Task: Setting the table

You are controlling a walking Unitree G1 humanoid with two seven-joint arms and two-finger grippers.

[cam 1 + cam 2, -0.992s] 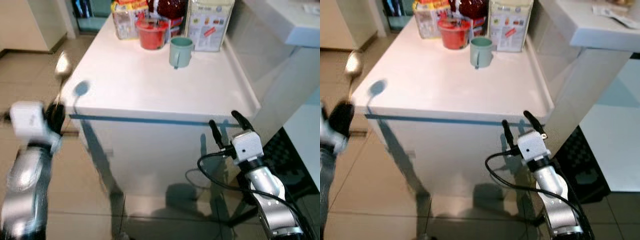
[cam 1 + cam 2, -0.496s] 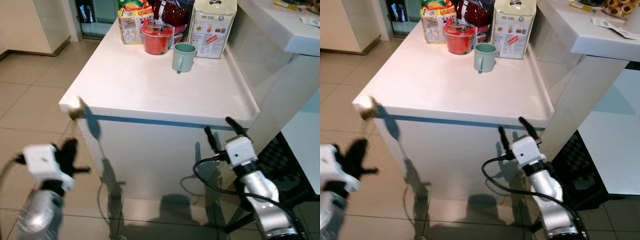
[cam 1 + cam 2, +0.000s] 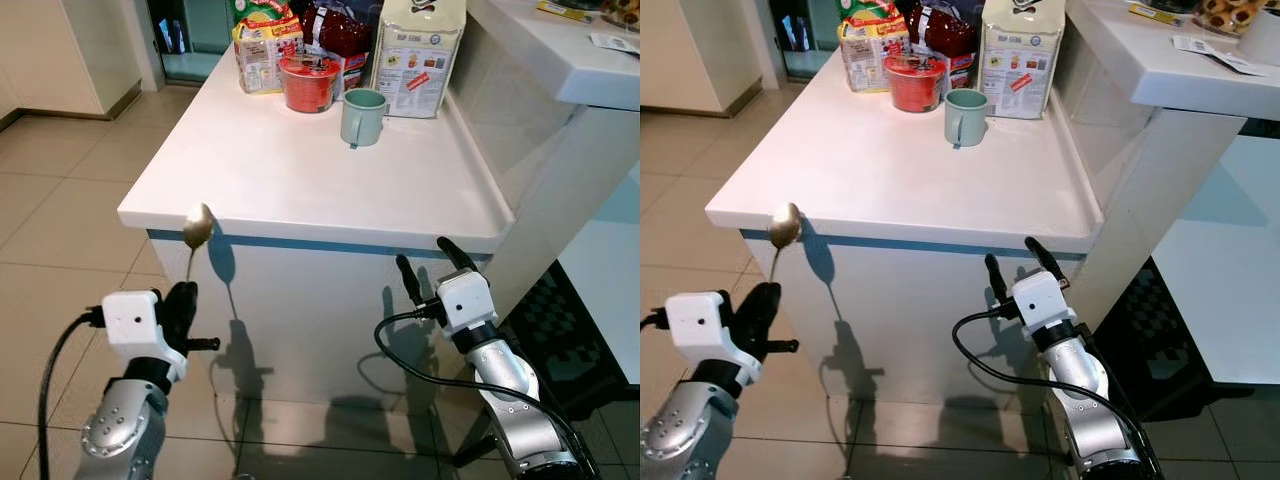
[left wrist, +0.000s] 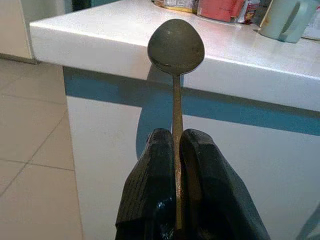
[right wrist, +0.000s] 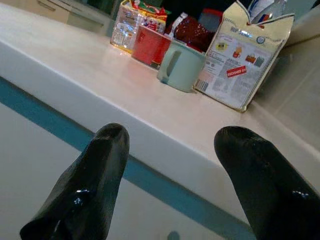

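A dull bronze-coloured metal spoon [image 4: 175, 75] stands upright in the left gripper [image 3: 183, 305], whose two black fingers [image 4: 150, 200] are clenched on the lower part of the handle. The oval bowl of the spoon rises above the fingertips and sits level with the near front edge of the white rectangular table [image 3: 300, 170], just in front of that edge and close to its left corner, not resting on the top. Below the edge, behind the spoon's handle, runs the table's blue band over a white front panel.

Beyond the left gripper and off to its right, at the far end of the tabletop, stands a pale green ceramic mug [image 3: 362, 116] with its handle turned toward the robot. Just behind the mug is a red plastic tub [image 3: 308, 82]; a white printed paper bag [image 3: 418, 52] stands to the mug's right, and a yellow-and-red printed packet [image 3: 263, 47] and a dark red bag [image 3: 335, 25] sit behind the tub.

The right gripper [image 3: 432, 270] hangs in front of the table's near edge toward its right corner, below the level of the top, with its fingers [image 5: 95, 185] spread apart and nothing between them; the mug and the bag lie ahead of it across the tabletop. Beige floor tiles [image 3: 60, 210] lie to the left of the left gripper.
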